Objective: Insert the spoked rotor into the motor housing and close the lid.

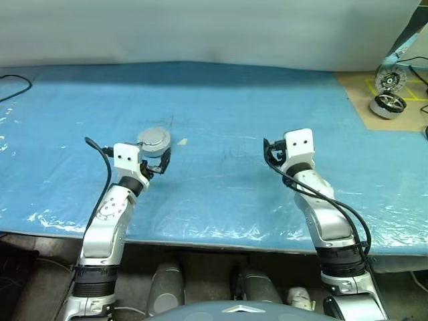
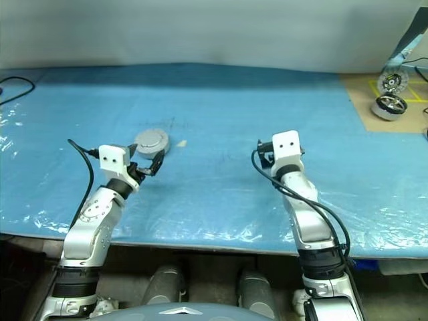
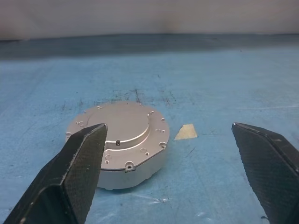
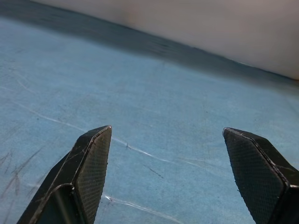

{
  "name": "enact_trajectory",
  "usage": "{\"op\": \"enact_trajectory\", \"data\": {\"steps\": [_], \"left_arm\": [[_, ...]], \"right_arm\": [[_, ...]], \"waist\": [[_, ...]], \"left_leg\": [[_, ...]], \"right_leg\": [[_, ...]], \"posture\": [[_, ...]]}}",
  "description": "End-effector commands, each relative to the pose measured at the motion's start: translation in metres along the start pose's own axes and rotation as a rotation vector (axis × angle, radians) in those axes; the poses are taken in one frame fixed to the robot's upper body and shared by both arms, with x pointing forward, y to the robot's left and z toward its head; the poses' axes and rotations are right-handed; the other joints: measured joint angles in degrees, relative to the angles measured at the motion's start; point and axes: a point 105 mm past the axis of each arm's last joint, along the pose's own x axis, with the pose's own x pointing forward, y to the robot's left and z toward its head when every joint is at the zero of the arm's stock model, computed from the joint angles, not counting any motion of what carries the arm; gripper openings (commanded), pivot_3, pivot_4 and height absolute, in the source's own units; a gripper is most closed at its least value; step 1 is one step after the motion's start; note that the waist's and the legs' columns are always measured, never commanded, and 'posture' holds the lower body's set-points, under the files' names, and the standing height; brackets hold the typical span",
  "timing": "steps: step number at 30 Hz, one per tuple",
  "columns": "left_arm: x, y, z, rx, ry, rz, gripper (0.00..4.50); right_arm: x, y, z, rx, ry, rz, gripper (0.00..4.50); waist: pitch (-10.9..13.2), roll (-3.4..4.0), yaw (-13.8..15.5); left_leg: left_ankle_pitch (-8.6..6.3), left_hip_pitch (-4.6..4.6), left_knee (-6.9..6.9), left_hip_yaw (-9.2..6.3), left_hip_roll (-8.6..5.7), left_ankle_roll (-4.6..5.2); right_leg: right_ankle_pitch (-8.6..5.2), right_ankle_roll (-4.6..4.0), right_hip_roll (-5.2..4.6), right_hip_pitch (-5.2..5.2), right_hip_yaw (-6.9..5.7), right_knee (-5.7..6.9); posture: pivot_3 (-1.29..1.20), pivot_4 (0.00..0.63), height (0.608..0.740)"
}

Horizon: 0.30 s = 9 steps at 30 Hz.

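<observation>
The desk [image 1: 221, 194], covered in a blue plastic sheet, runs wide, and most of its surface lies bare. Its near edge passes just under both forearms; its far edge meets a pale wall. At the far right the sheet ends and a brown board [image 1: 374, 100] begins.

One motor housing [image 1: 154, 141] sits on the sheet left of centre, a short round silver can with its lid on, flat and closed on top. The rotor cannot be seen, so whether it is inside cannot be told. Just beside the housing lies one small pale scrap [image 3: 186, 132].

The left end effector [image 3: 169, 140] hangs just short of the housing, released, its two black fingers [image 3: 81, 163] spread wide, with the can just beyond one fingertip and not touching. The right end effector [image 4: 167, 135] is also released, its fingers parted over bare sheet, well apart from the housing.

Two larger wheel-like motors [image 1: 389, 93] rest on the brown board, far from both arms. A black cable [image 1: 15, 85] curls at the far left edge.
</observation>
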Motion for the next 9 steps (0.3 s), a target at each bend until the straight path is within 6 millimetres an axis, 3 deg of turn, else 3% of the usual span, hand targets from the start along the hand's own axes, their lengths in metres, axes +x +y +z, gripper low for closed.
{"op": "enact_trajectory", "data": {"steps": [1, 9], "left_arm": [[0.0, -0.003, 0.009, 0.009, -0.044, 0.01, 4.47], [0.009, -0.006, 0.02, -0.006, -0.074, 0.03, 4.47]], "right_arm": [[0.002, -0.007, 0.008, -0.005, -0.035, -0.022, 4.01], [0.007, 0.006, 0.008, 0.014, -0.034, 0.001, 4.01]], "waist": [[0.0, 0.0, -0.06], [0.0, 0.0, -0.21]], "left_leg": [[0.0, 0.0, -0.02, 0.0, 0.0, 0.0], [0.0, 0.04, 0.02, -0.01, 0.03, 0.01]], "right_leg": [[0.0, 0.0, 0.0, 0.0, 0.0, -0.01], [0.01, -0.02, 0.0, 0.0, -0.02, 0.03]], "posture": [[0.0, 0.15, 0.74], [0.0, 0.15, 0.74]]}}
